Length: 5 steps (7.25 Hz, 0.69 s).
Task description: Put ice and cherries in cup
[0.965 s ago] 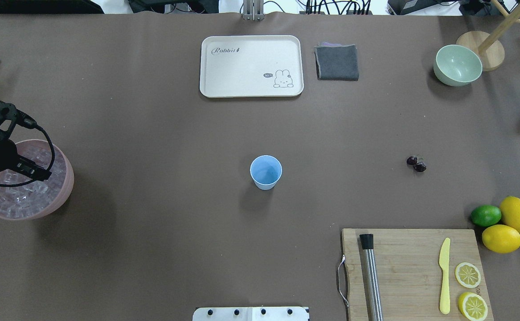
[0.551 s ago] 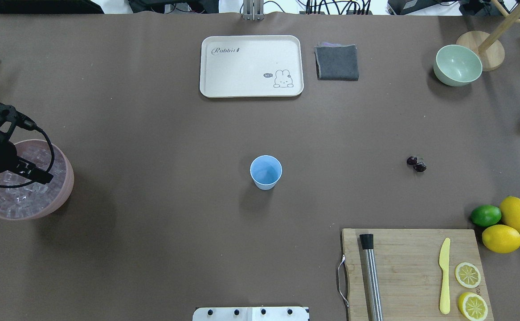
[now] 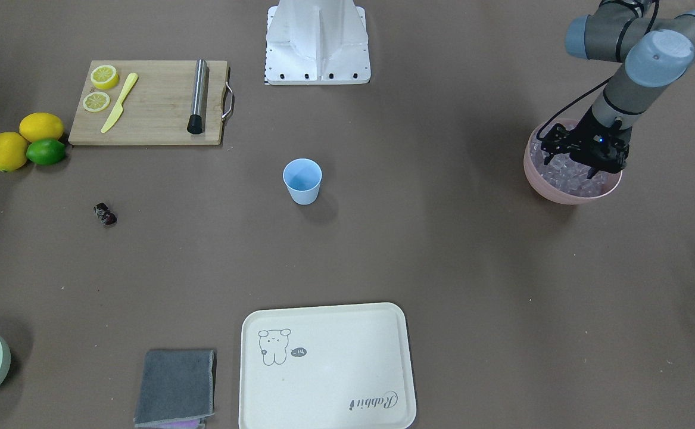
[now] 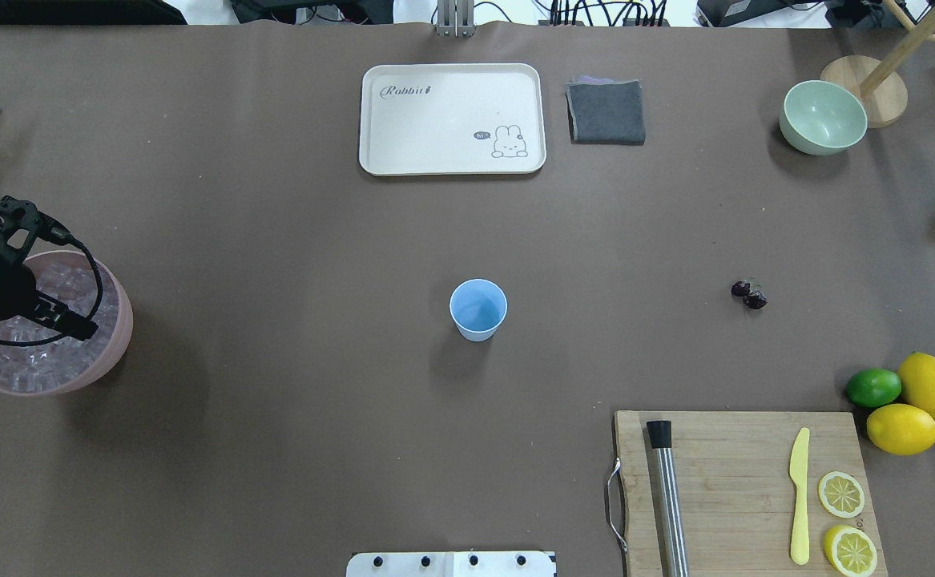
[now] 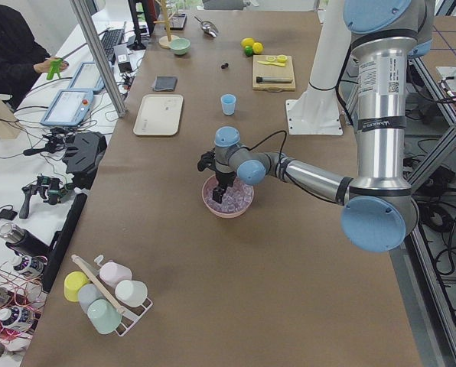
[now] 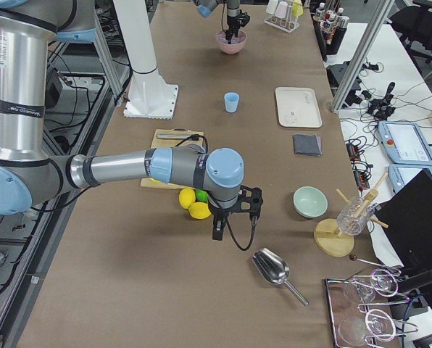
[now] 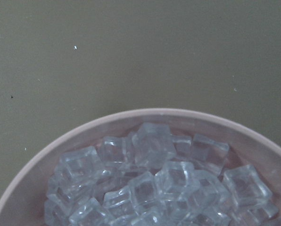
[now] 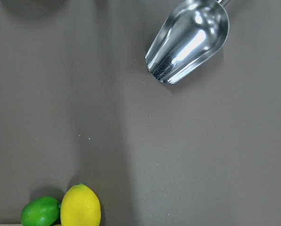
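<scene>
The light blue cup (image 4: 478,308) stands upright mid-table, also in the front view (image 3: 302,180). The dark red cherries (image 4: 749,294) lie on the table to its right. Clear ice cubes (image 7: 154,183) fill the pink bowl (image 4: 114,336) at the far left. My left gripper (image 3: 603,170) points down into that bowl with its fingers apart among the ice, holding nothing I can see. My right gripper (image 6: 234,217) shows only in the exterior right view, hovering by the lemons. It is open.
A metal scoop (image 8: 190,40) lies below the right wrist, near the table's right end. A lime (image 4: 873,387) and two lemons sit beside the cutting board (image 4: 731,481). A white tray (image 4: 451,119), grey cloth (image 4: 606,112) and pale green bowl (image 4: 823,117) line the far edge.
My left gripper has shifted slightly toward the robot and lower over the ice bowl. Nothing else has moved.
</scene>
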Each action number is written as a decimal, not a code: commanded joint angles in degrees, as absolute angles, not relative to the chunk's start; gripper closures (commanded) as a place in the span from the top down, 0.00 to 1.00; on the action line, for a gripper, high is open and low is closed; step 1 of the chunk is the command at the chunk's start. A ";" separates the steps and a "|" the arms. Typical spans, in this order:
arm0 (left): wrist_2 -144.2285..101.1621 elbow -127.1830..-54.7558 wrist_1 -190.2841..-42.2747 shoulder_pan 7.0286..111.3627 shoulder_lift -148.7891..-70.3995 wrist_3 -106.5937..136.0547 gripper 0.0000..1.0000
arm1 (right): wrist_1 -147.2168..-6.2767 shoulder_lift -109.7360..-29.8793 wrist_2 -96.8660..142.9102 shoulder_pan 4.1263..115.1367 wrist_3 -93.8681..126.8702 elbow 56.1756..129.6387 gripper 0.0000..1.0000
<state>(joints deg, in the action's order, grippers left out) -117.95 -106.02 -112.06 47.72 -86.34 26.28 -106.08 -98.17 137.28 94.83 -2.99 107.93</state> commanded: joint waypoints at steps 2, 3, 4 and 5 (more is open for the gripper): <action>-117.95 -105.82 -112.15 47.02 -86.31 26.28 0.92 | -106.08 -98.26 137.20 94.83 -2.99 108.19 1.00; -117.95 -105.91 -112.06 47.02 -86.31 26.28 0.69 | -106.08 -98.35 137.11 94.83 -2.90 108.72 1.00; -117.95 -105.91 -112.15 47.02 -86.31 26.28 0.45 | -106.08 -98.35 137.11 94.83 -2.90 108.72 1.00; -117.95 -106.00 -112.15 47.02 -86.31 26.11 0.31 | -106.08 -98.35 137.11 94.83 -2.90 108.81 1.00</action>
